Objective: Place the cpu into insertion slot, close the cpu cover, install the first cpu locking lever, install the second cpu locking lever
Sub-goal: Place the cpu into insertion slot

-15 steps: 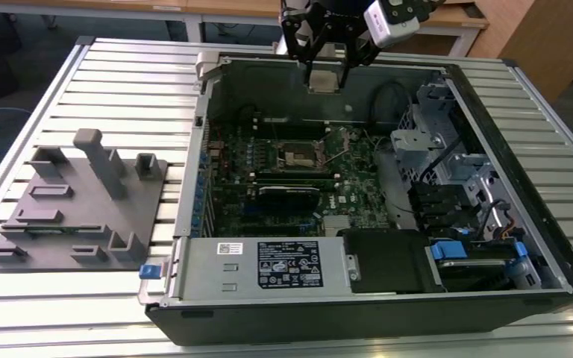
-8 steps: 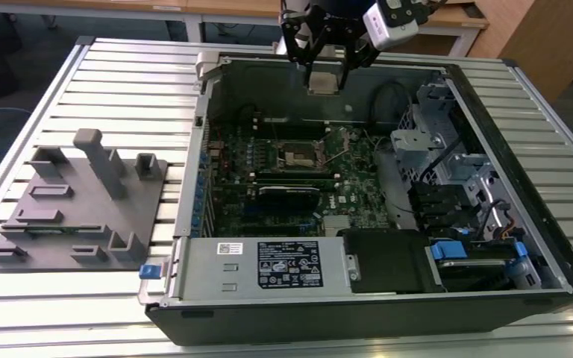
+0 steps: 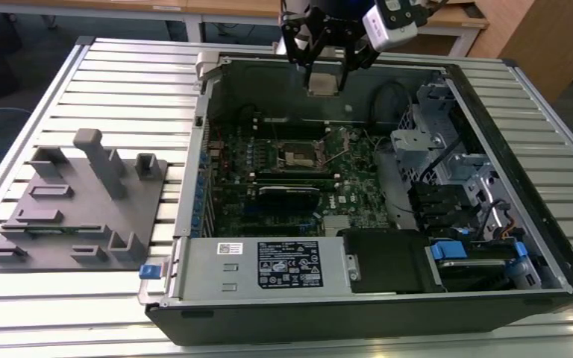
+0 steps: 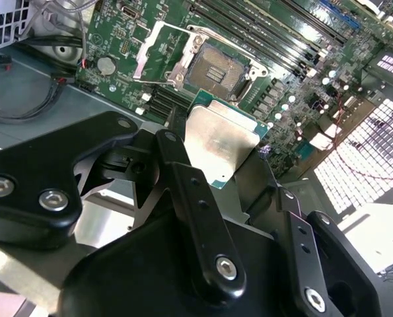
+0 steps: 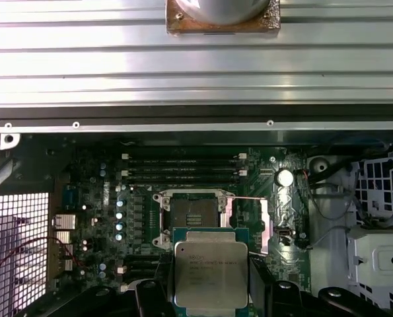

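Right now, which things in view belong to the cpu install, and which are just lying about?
Job in hand:
cpu, gripped in the jaws over the board
insertion slot, open and empty
cpu cover, standing open

Lying about:
grey fixture block beside the case
power supply
drive cage
coin battery

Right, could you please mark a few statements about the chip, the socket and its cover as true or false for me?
1. The gripper is gripping the chip. True.
2. The chip already sits in the socket. False: the socket is empty, and the chip is held above the board.
3. The socket's cover is shut. False: it stands swung open.
4. The computer case lies open on a slatted table. True.
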`<action>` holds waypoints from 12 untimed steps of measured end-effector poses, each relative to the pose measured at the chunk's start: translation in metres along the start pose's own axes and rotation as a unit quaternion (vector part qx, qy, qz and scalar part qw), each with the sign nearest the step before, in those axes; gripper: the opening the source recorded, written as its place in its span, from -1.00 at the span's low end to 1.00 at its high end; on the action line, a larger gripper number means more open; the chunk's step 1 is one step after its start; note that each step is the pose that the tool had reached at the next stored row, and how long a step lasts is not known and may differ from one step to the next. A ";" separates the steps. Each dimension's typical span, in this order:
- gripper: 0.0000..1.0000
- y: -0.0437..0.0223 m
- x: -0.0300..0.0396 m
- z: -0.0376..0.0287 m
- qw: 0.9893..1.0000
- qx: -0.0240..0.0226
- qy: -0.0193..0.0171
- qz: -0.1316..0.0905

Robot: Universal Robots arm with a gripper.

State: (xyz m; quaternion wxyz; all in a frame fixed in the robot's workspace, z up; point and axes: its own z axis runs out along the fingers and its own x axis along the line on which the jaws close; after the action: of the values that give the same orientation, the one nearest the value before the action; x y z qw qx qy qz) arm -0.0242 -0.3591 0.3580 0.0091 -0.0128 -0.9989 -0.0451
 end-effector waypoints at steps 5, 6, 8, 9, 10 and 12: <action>0.08 -0.0001 0.0000 0.0004 1.000 0.000 0.000 0.000; 0.08 -0.0001 0.0000 0.0004 1.000 0.000 0.000 0.000; 0.08 -0.0001 0.0000 0.0006 1.000 0.000 0.000 0.000; 0.08 -0.0001 0.0000 0.0014 1.000 0.000 0.000 0.000; 0.08 -0.0003 0.0000 0.0023 1.000 0.000 0.000 0.000; 0.08 -0.0004 -0.0001 0.0048 1.000 0.000 0.000 0.000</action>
State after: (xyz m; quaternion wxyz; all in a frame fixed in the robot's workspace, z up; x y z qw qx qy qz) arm -0.0242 -0.3592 0.3532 0.0091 -0.0128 -0.9989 -0.0450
